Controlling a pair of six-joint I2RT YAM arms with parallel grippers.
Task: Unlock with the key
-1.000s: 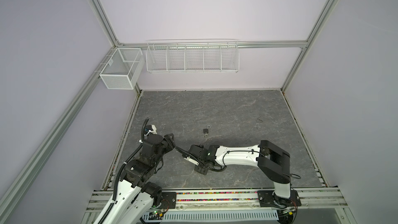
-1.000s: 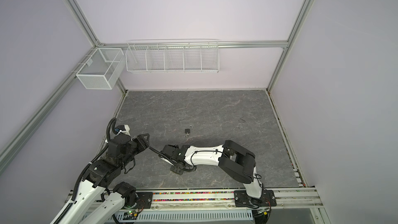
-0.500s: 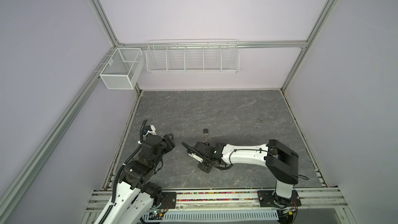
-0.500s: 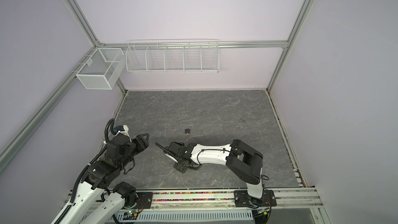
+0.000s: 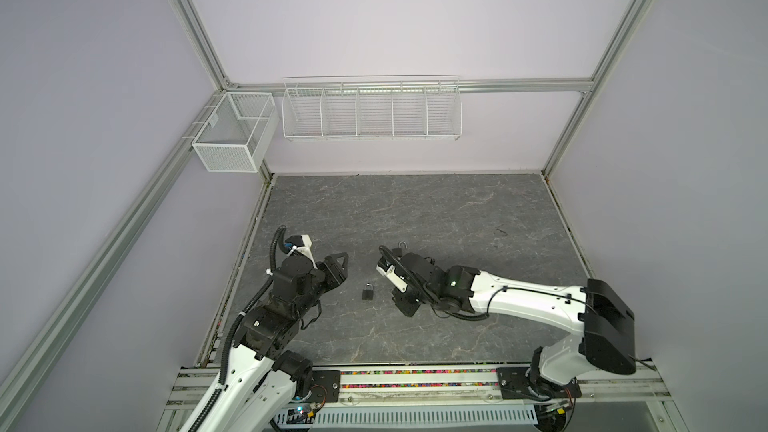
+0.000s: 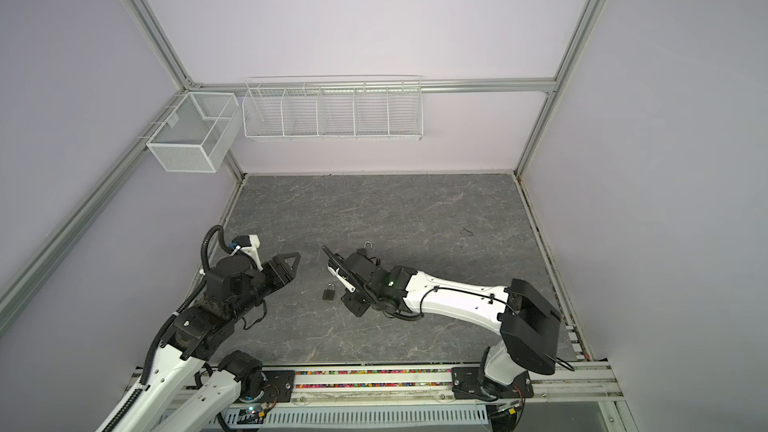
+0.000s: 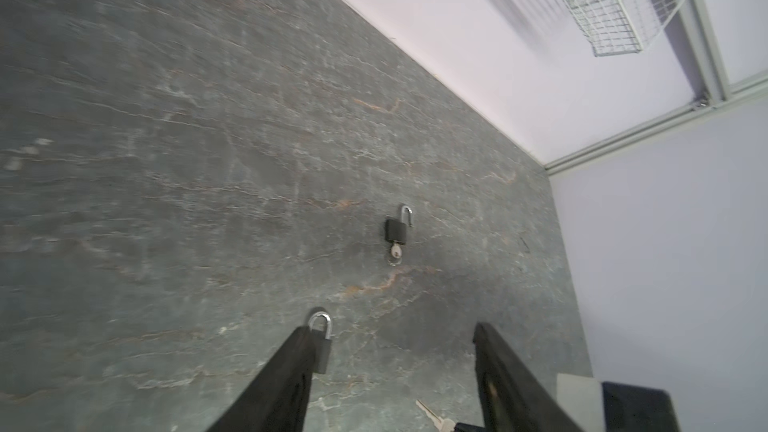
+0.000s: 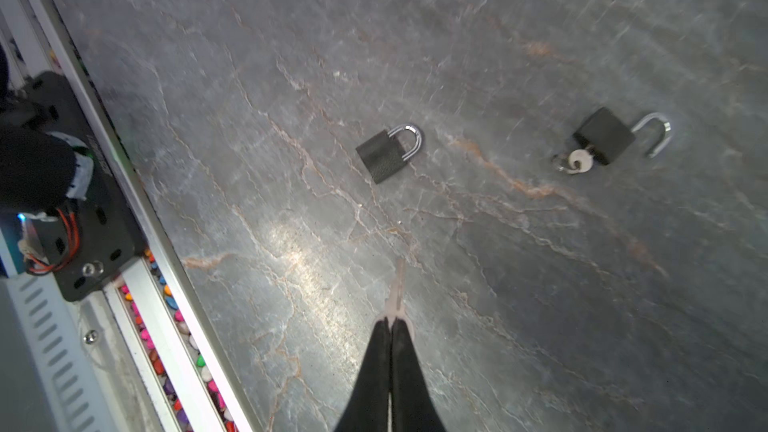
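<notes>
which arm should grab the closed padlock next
Left: the left end effector is open, close to the closed padlock; the right end effector is shut on the key.

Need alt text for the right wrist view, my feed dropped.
The right gripper is shut on a key whose tip sticks out over the grey table. Ahead lie a closed padlock and, apart from it, an open padlock with a second key in it.
</notes>
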